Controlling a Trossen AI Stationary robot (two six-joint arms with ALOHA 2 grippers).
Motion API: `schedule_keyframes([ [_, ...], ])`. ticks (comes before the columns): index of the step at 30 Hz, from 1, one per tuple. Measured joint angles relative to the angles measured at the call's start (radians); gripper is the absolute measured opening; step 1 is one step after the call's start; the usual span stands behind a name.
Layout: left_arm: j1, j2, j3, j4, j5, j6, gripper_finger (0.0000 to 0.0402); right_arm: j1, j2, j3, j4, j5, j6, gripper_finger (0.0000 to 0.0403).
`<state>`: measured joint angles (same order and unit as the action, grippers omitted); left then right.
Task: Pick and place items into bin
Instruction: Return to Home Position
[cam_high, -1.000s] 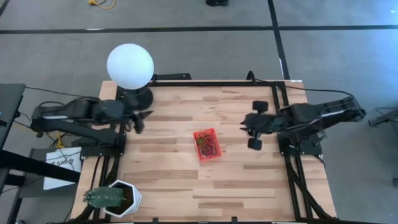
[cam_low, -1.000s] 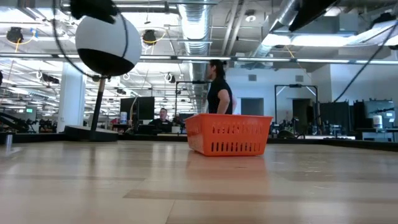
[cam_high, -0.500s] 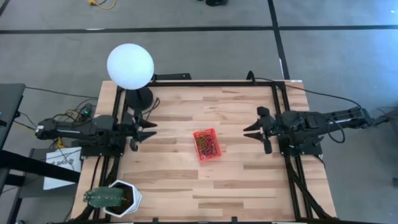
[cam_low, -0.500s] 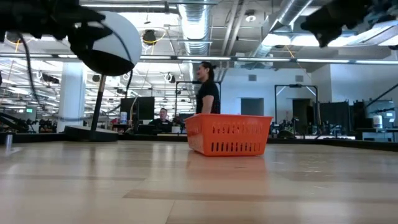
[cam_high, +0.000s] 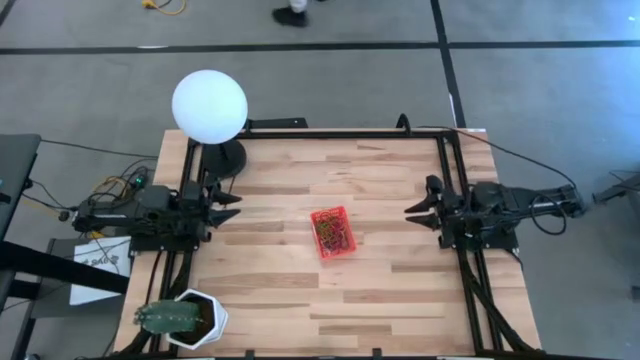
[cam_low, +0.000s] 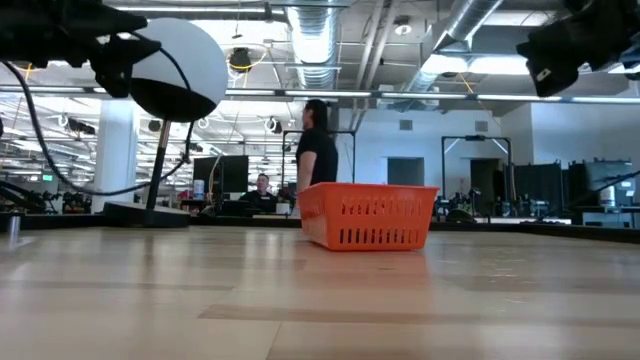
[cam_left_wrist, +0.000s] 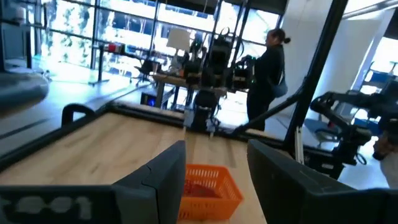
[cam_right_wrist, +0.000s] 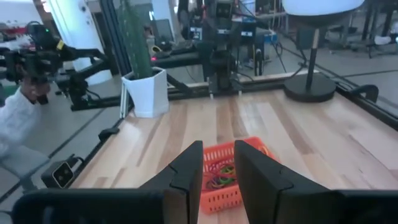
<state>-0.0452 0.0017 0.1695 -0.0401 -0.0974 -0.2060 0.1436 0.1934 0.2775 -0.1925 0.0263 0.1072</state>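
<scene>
The left claw (cam_high: 234, 207) and right claw (cam_high: 412, 213) gape empty at opposite surface (cam_high: 300, 290) edges, the red basket (cam_high: 316, 232) between apparently holding rubber bands (cam_right_wrist: 221, 177).

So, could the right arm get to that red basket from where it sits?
Probably yes. The right gripper sits open at the right edge of the table, facing the basket, with only bare wood between them. Its actual stretch I can't judge.
</scene>
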Motion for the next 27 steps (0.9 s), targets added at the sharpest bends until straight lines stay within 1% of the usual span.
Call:
schedule_keyframes([
  [10, 0.000, 0.000, -0.006, -0.006, -0.026, 0.018, 0.0163, 0.000, -0.194, -0.122, 0.012, -0.001, 0.017, 0.0087],
  [13, 0.000, 0.000, -0.028, 0.022, -0.032, 0.010, 0.0163, 0.000, -0.191, -0.141, 0.035, 0.000, 0.017, 0.0087],
  [16, 0.000, 0.000, -0.051, 0.056, -0.032, 0.010, 0.0163, -0.002, -0.189, -0.152, 0.103, -0.001, 0.016, 0.0087],
  [22, 0.000, 0.000, -0.159, 0.220, -0.030, 0.016, 0.0163, -0.002, -0.191, -0.210, 0.186, 0.001, 0.017, 0.0087],
  [27, 0.000, 0.005, -0.157, 0.210, -0.046, 0.007, 0.0163, -0.002, -0.192, -0.264, 0.270, 0.001, 0.046, 0.0087],
])
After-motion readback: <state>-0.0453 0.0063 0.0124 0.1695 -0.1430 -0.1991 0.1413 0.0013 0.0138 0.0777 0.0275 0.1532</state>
